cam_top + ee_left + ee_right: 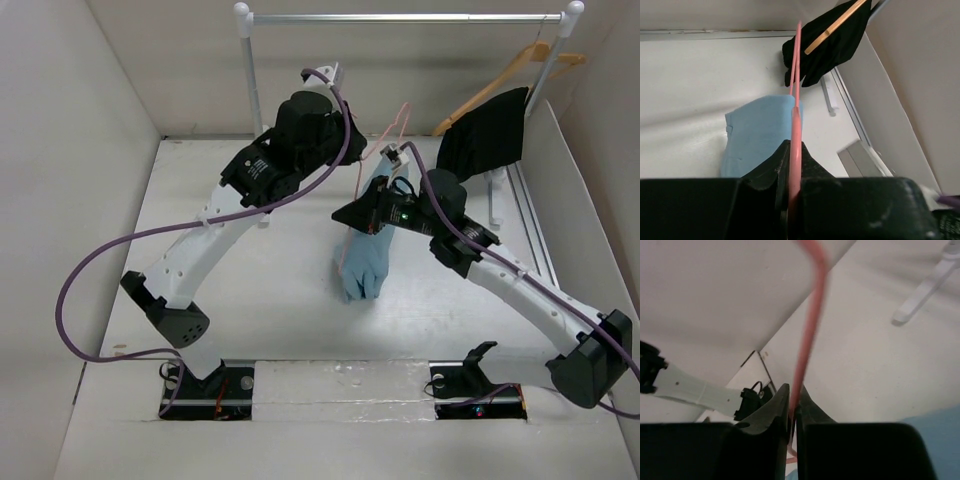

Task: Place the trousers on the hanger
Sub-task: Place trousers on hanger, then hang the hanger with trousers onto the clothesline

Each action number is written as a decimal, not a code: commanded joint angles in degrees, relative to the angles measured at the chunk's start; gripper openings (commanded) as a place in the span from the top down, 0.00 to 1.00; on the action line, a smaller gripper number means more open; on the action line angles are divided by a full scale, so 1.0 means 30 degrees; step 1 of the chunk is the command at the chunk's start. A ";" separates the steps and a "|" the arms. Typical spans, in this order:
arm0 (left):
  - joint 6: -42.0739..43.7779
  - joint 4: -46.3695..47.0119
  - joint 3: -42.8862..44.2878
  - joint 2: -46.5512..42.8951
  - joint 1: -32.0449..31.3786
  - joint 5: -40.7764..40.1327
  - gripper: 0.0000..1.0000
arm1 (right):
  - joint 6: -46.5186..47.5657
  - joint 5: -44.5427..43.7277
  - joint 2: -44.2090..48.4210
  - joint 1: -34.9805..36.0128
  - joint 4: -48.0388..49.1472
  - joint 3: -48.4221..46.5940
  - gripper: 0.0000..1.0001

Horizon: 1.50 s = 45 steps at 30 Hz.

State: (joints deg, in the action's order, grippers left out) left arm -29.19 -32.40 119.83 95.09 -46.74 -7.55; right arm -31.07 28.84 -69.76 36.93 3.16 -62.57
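Note:
The light blue trousers (363, 262) hang on a pink hanger between the arms, and they also show below the pink rod in the left wrist view (757, 135). The thin pink hanger (392, 135) rises over their far end. My left gripper (795, 146) is shut on the hanger's rod (797, 90); from above it sits at the hanger's left side (348, 150). My right gripper (793, 390) is shut on another stretch of the hanger (810, 325), just above the trousers (352, 215). How the cloth sits on the hanger is hidden by the arms.
A black garment (487, 135) hangs on a wooden hanger (520, 65) at the right end of the clothes rail (400, 17). The rail's foot (497, 205) lies at the right. White walls close in the table on three sides.

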 commanded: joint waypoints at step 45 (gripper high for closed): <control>-0.1227 0.4356 -1.0471 -0.9050 0.1196 -0.1320 0.01 | -0.8949 0.1665 -1.2870 -1.3361 0.5539 -1.6586 1.00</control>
State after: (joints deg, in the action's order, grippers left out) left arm -32.62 -22.02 88.64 69.12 -43.29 -12.03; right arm -57.25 34.26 -111.37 -1.37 10.39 -110.63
